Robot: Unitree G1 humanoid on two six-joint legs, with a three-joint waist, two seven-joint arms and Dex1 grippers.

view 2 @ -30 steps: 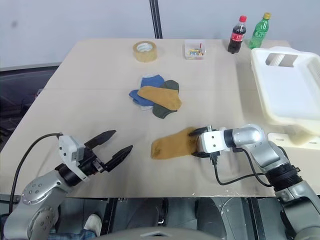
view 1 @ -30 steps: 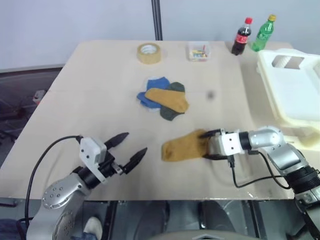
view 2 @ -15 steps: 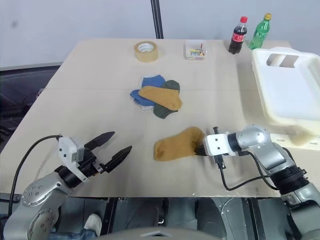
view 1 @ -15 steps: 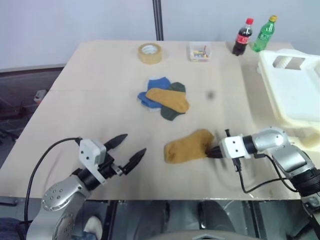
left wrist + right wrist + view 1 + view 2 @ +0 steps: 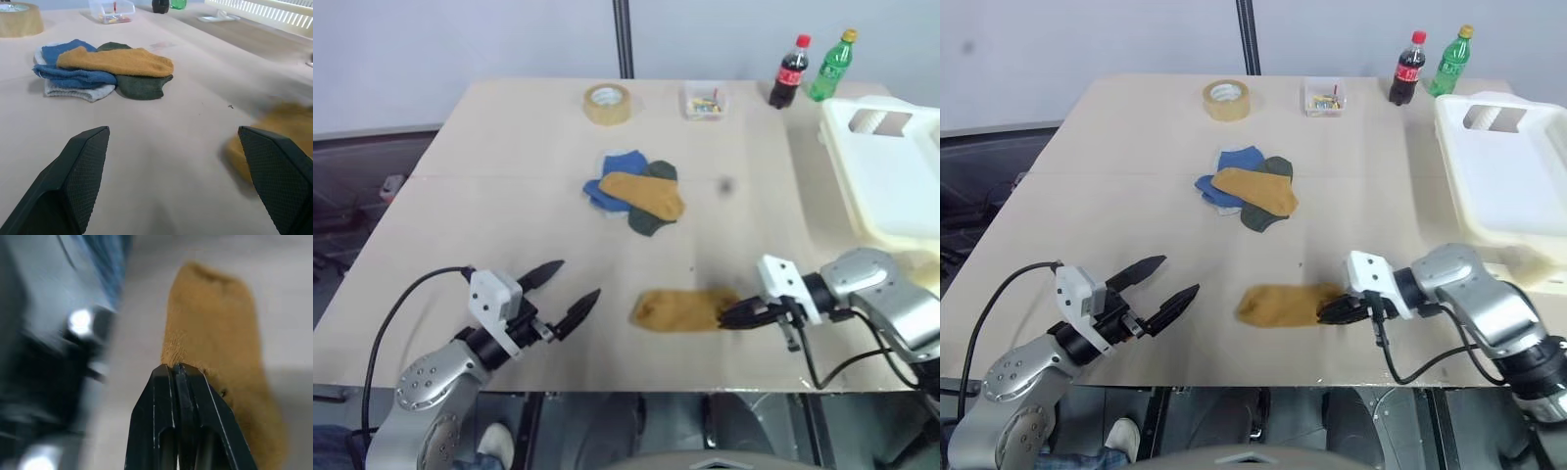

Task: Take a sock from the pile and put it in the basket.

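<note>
Mustard knit, soft and limp: the sock point(image 5: 677, 310) you have lies near the table's point(image 5: 489, 196) front edge, well apart from the pile point(image 5: 637, 196) at mid-table, and your right gripper point(image 5: 736, 315) has its jaws pressed together on the sock's right end. In the right wrist view the fingertips point(image 5: 175, 377) meet on a thin fold of the cloth, so judge the grip as a pinch on the edge, not a deep bite. Expect the sock to weigh next to nothing, to droop and swing once it leaves the table, and to slide out of a shallow pinch if you jerk it; nothing in it can break. If it slips, take it again at the cuff end or across a bunched fold, where there is more cloth between the pads. Your left gripper point(image 5: 570, 291) hangs above the front left of the table with its jaws wide apart and empty, clear of the sock. The basket point(image 5: 886, 176) stands at the right edge of the table, its rim raised above the surface, so you will likely need to lift the dangling toe over that rim before you let go. The way from the sock to the basket looks open. The tape roll point(image 5: 606, 104), the box point(image 5: 703, 101) and the two bottles point(image 5: 808, 70) stand along the far edge, out of your path.
</note>
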